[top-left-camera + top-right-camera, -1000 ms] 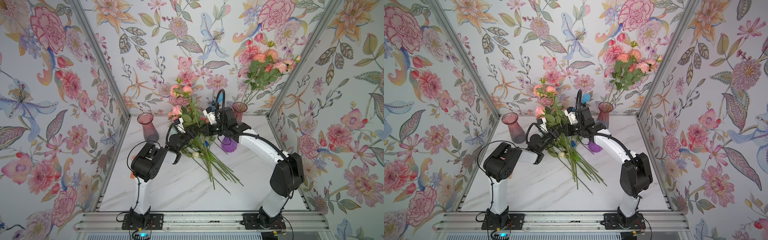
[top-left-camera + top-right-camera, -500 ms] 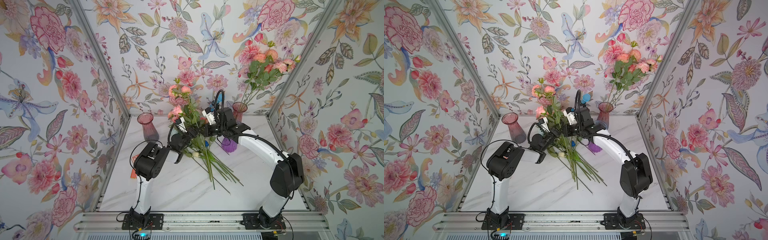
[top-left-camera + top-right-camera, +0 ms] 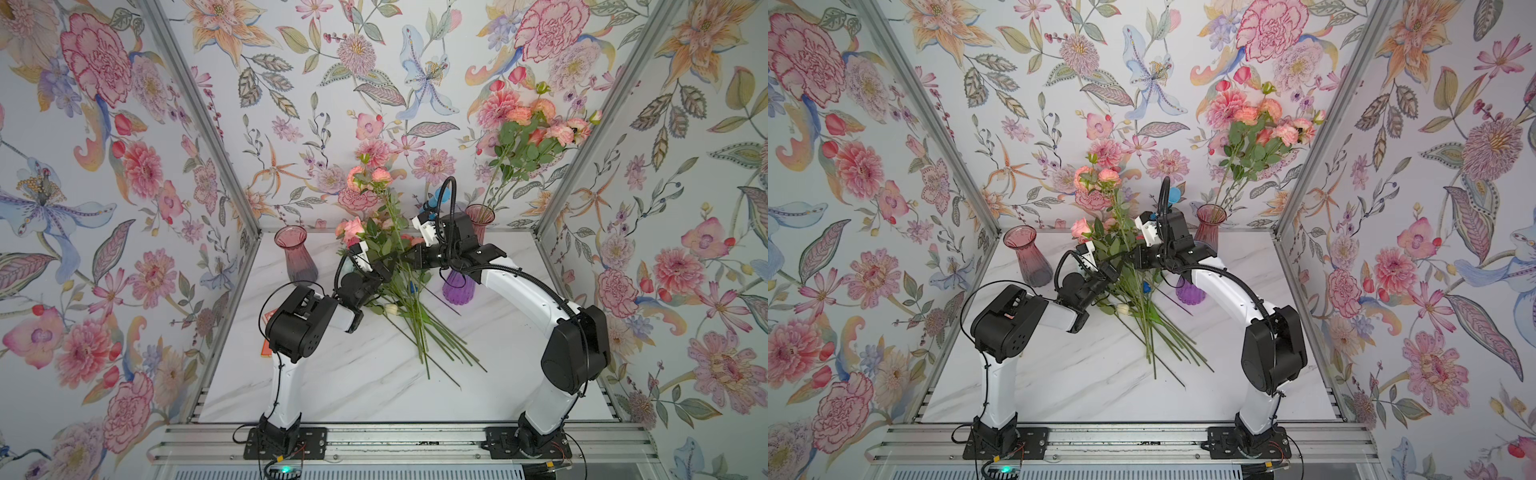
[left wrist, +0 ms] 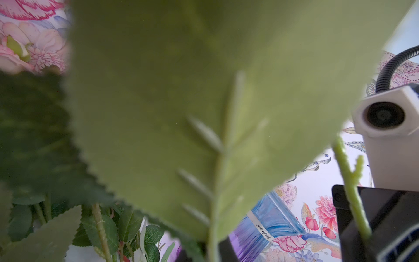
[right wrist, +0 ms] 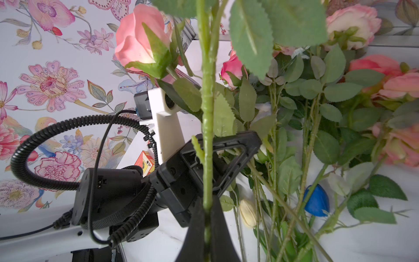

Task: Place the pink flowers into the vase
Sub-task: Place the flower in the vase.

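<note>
One of the pink flowers (image 3: 366,178) stands upright above the table in both top views, its green stem (image 5: 207,118) running down between my two grippers. My right gripper (image 5: 207,205) is shut on that stem from the right. My left gripper (image 3: 388,266) is shut to the left of the same stem, just beside the right gripper (image 3: 409,258). In the left wrist view a big leaf (image 4: 204,90) blocks most of the picture. More pink flowers (image 3: 415,320) lie in a heap on the table. A pink glass vase (image 3: 480,220) at the back right holds a pink bunch (image 3: 536,124).
An empty pink vase (image 3: 296,255) stands at the back left. A purple vase (image 3: 456,287) stands under the right forearm. A blue bloom (image 5: 316,200) and a white bud (image 5: 248,213) lie among the stems. A small red box (image 3: 268,316) sits by the left wall.
My left gripper has shut beside the upright stem, where it was open a second ago. The left arm has barely moved. The right gripper has kept its hold.
</note>
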Robot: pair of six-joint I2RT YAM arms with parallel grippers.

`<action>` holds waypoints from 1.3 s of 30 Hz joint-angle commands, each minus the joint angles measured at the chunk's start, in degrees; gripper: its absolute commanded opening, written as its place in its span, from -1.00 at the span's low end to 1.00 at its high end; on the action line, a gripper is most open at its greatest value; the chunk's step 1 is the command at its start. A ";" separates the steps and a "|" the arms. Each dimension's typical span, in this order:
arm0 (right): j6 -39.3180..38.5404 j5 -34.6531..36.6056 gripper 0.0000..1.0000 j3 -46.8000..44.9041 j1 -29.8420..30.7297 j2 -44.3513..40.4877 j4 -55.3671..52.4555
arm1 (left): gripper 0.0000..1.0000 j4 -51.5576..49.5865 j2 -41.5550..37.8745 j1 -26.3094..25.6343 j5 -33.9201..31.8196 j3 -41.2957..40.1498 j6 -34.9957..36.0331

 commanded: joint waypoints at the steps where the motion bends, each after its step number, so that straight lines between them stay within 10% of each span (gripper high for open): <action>1: -1.24 0.39 -1.00 1.28 -0.73 -2.05 0.88 | -0.93 -1.75 -3.30 0.71 1.01 -0.69 2.62; 6: -2.61 1.28 -1.00 2.96 -1.42 -3.42 -0.04 | -0.18 -8.05 -5.54 1.20 1.25 -1.10 5.80; 13: -4.99 2.52 -1.00 6.20 -2.96 -4.76 -1.48 | -0.08 -16.72 -6.16 2.39 2.71 -0.19 7.94; 30: -11.23 10.63 -1.00 8.26 -7.90 -8.50 -1.75 | 0.99 -60.21 -15.54 3.38 -4.03 6.85 24.16; 39: -11.18 11.97 -1.00 10.26 -10.90 -8.90 -0.45 | 1.00 -72.76 -20.70 3.41 -10.28 8.52 30.34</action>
